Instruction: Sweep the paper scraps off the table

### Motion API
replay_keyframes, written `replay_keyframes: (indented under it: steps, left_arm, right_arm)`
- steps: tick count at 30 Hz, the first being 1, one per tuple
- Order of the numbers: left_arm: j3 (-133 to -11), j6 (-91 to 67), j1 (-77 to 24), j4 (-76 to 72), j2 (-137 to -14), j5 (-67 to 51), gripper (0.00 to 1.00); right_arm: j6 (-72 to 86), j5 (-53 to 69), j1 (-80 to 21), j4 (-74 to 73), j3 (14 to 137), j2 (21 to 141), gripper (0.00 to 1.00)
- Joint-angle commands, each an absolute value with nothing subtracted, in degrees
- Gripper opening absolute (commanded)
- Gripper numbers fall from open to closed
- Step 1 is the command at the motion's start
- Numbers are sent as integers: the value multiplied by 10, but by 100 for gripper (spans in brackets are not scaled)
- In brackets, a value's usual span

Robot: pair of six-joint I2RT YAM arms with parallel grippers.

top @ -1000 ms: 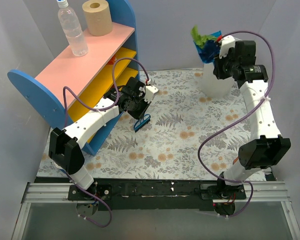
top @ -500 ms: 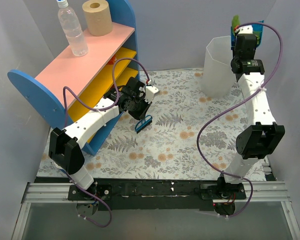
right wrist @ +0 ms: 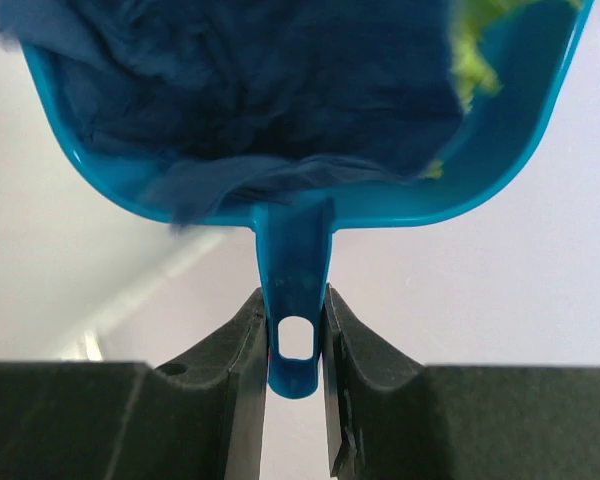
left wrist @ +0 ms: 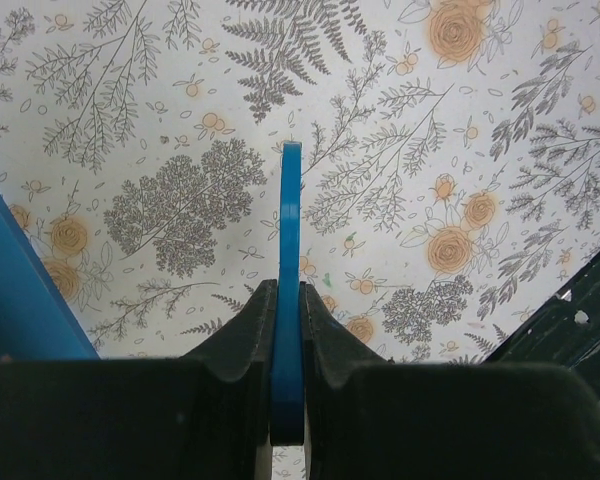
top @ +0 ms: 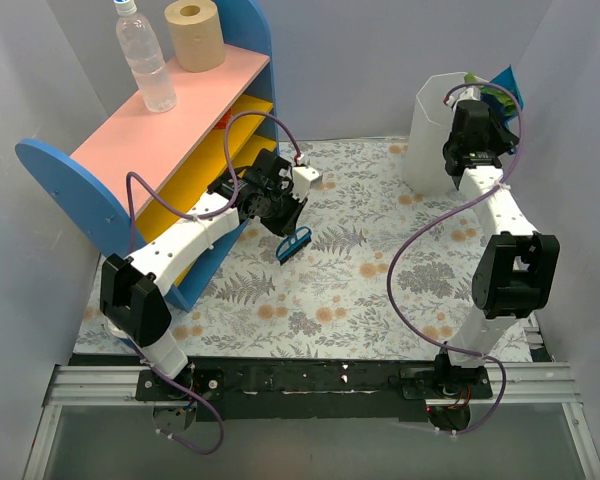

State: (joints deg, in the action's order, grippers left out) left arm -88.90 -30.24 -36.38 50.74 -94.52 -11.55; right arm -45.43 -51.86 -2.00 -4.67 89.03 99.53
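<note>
Right gripper point(right wrist: 296, 300), clamped on the handle of the blue plastic dustpan point(right wrist: 510, 135), holds crumpled navy and green paper scraps point(right wrist: 250, 90) ahead of it, at the right rim of the tall white bin point(top: 430, 140); left gripper point(left wrist: 288, 295) pinches a thin blue brush point(left wrist: 291, 210) over the floral-cloth table point(left wrist: 180, 120).

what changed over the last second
The right hand, shut on the blue plastic dustpan, swung it and its navy and green paper scraps from the tall white bin's left side to its right. The left hand kept the small blue brush clamped, drifting slightly right. The pink-and-yellow shelf stayed put.

Paper scraps point(right wrist: 250, 90): navy, green, crumpled in dustpan point(right wrist: 298, 250); table point(top: 330, 290) floral.
</note>
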Motion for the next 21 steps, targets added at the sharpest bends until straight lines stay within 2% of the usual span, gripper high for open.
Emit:
replay_keyframes:
  steps: [1,16,21]
  left_arm:
    - [-918,-314,-356,504,-941,-140,0]
    - [-924,-316,-357,502,-943,-146,0]
    - [-927,-318,-356,500,-950,-149,0]
  right_arm:
    - [-602,-571,-25,108,862,976,1]
    - [-739,-570,-30,274,767,960,1]
    - [-573,-570,-29,144,848,963,1]
